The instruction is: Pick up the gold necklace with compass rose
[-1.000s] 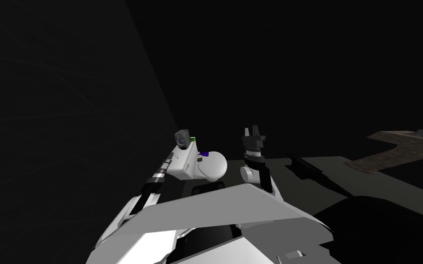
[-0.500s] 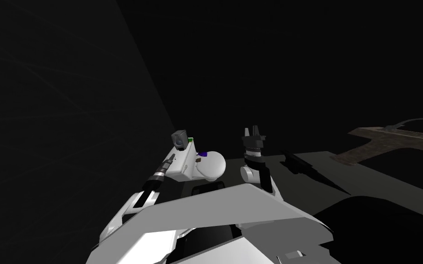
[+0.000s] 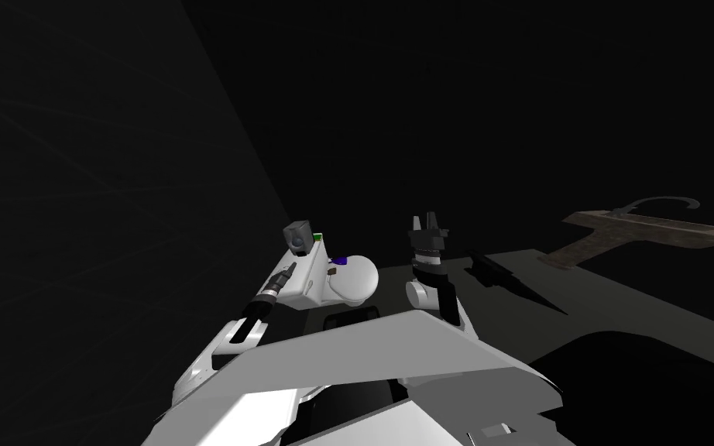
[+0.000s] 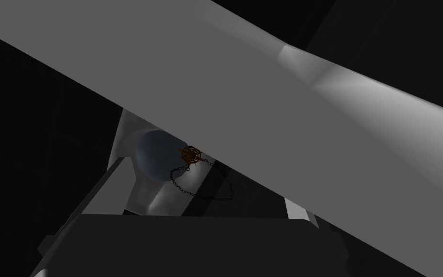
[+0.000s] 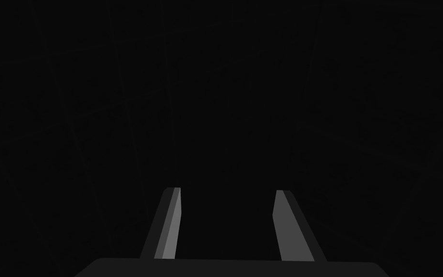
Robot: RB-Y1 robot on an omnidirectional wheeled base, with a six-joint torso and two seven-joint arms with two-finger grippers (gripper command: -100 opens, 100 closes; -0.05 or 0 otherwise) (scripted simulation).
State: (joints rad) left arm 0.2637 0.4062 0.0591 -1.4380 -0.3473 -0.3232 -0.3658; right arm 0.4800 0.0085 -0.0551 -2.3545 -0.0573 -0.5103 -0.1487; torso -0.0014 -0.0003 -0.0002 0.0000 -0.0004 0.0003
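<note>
The necklace shows in the left wrist view. Its brown-gold compass rose pendant [image 4: 190, 155] sits beyond the open fingers, at the edge of a big grey bar [image 4: 160, 192], and a dark chain [image 4: 206, 190] hangs from it in a loop. My left gripper [image 4: 187, 166] looks open and not on it, with the hand reached out to the white toilet's tank. In the head view the left gripper [image 3: 331, 272] carries nothing. My right gripper [image 3: 427, 223] points up beside it, and its fingers [image 5: 227, 190] stand open with nothing between them.
The room is very dim. A dark wall [image 3: 115, 193] rises on the left. A grey floor [image 3: 580, 286] spreads to the right. On that side lies a brown T-shaped slab [image 3: 619, 232] with a curved dark piece [image 3: 661, 203] above it.
The whole head view has slid left, so I have turned right. The brown slab has come further into view. The right arm keeps its pose, but the left arm has shifted.
</note>
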